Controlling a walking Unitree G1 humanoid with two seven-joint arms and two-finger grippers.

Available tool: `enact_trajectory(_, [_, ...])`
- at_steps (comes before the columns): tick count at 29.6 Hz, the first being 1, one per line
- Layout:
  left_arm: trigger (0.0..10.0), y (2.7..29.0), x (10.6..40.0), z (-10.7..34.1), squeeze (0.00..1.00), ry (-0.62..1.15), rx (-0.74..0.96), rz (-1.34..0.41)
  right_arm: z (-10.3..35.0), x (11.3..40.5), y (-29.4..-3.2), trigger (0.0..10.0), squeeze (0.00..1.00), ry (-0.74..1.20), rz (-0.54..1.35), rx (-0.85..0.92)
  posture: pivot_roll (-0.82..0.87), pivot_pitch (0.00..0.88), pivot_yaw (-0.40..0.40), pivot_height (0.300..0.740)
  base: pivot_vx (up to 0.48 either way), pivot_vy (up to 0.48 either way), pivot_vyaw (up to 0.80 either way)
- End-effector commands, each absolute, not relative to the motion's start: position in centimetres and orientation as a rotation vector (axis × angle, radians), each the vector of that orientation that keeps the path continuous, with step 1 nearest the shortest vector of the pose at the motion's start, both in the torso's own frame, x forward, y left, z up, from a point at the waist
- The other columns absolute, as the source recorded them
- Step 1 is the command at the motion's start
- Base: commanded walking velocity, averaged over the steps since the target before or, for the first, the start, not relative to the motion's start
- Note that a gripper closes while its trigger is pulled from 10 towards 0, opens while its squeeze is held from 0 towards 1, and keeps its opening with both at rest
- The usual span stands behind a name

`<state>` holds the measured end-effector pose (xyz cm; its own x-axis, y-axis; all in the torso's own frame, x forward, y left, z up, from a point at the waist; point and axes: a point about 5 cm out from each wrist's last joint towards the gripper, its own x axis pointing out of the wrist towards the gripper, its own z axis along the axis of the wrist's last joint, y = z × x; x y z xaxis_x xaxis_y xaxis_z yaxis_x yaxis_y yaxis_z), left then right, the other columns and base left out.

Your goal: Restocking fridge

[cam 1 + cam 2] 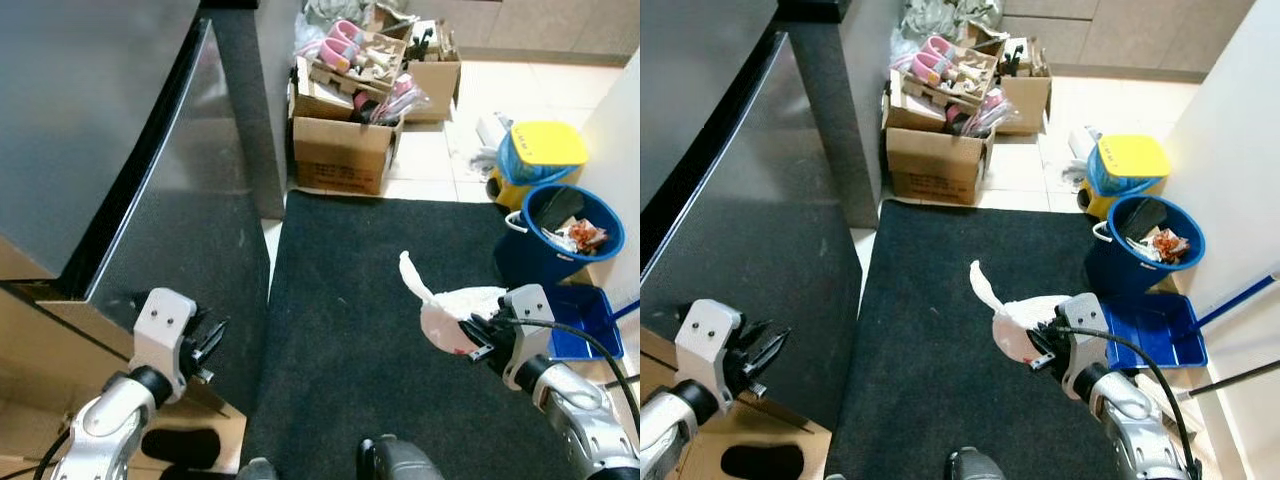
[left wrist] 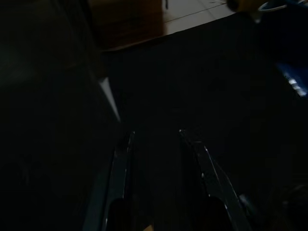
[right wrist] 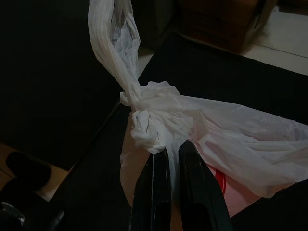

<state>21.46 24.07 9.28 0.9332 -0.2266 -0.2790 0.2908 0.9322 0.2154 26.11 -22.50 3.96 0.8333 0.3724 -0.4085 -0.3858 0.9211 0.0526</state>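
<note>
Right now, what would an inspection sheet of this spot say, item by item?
Surface: black floor mat on pale tiles.
Job's things: knotted white plastic bag with something pink-red inside; grey fridge at the robot's left, door shut.
Clutter: open cardboard boxes heaped with odds and ends; blue bucket holding rubbish; yellow-lidded container; blue dustpan.
Grippers: right gripper shut on the bag below its knot; left gripper open, beside the fridge.
Cables: black cable along the right arm.
Surroundings: white wall on the right.
</note>
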Motion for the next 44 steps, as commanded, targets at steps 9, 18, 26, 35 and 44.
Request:
enact_trajectory(9, [10.0, 20.6, 21.4, 2.1, 0.0, 0.511, 0.266, -0.372, 3.7, 26.2, -22.3, 10.0, 0.0, 0.416, 0.397, -0.028, -0.06, 0.181, -0.019, 0.74, 0.0, 0.0, 0.0])
enact_trajectory(18, [10.0, 18.1, 22.3, -0.9, 0.0, 0.577, 0.219, -0.35, 3.4, 25.7, -22.4, 10.0, 0.0, 0.413, 0.385, -0.024, -0.08, 0.164, -0.014, 0.74, 0.0, 0.0, 0.0])
enact_trajectory(26, [10.0, 25.8, 14.6, -5.9, 0.0, 0.904, 0.277, -0.096, 2.4, 25.0, -22.1, 10.0, 0.0, 0.434, 0.379, -0.015, -0.06, 0.17, -0.01, 0.74, 0.0, 0.0, 0.0])
enact_trajectory(35, [10.0, 31.1, 13.8, -2.9, 0.0, 0.743, 0.169, 0.145, 2.3, 25.0, -22.2, 10.0, 0.0, 0.443, 0.384, -0.021, -0.03, 0.188, -0.024, 0.74, 0.0, 0.0, 0.0])
enact_trajectory(44, [10.0, 33.1, 14.7, 7.8, 0.0, 0.406, 0.302, -0.072, 2.1, 25.1, -22.4, 10.0, 0.0, 0.468, 0.411, -0.034, 0.07, 0.224, -0.033, 0.74, 0.0, 0.0, 0.0])
